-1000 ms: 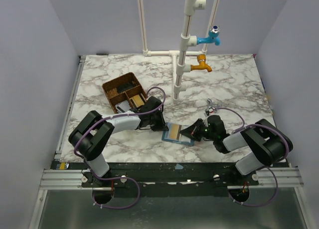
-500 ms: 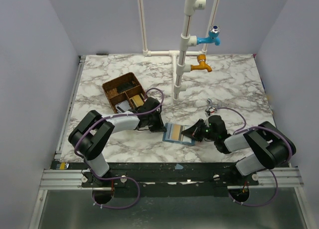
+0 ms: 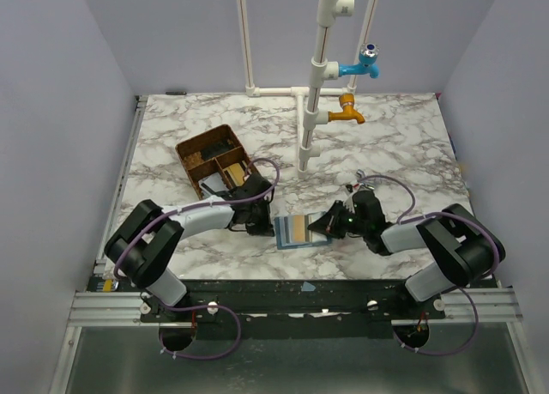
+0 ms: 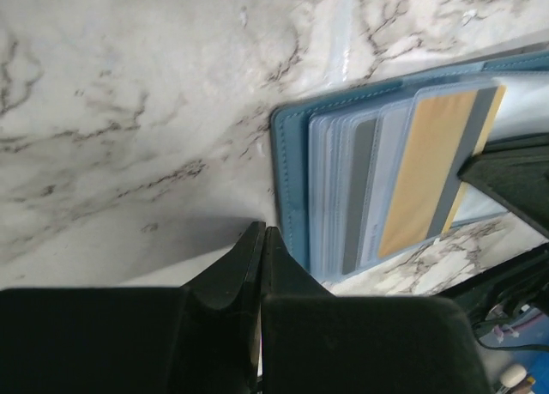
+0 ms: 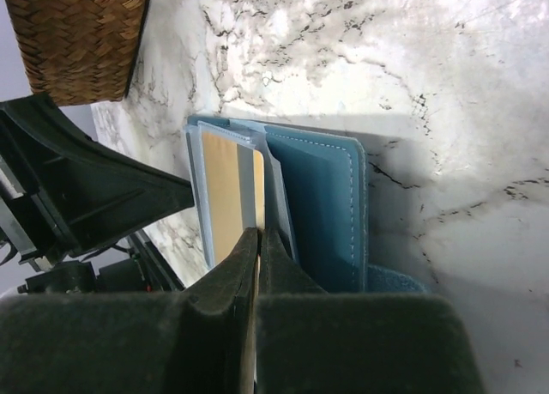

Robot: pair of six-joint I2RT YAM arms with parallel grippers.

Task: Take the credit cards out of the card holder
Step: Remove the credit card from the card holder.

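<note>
You see the card holder (image 3: 290, 241) lying open on the marble table (image 3: 403, 145), just on the arm-base side of the brown woven tray (image 3: 206, 136) and a little to its right. The credit cards (image 3: 298, 228) sit fanned in it, pale ones under a tan-faced top card. Your left gripper (image 3: 271, 226) lies between the tray and the holder, its fingers pressed fully together and holding nothing, tips down at the marble just beside the holder's blue edge. Your right gripper (image 3: 321, 232) reaches in from the side of the holder away from the tray, its fingers also closed tight, tips at the top card's edge. You cannot tell whether that card is pinched.
</note>
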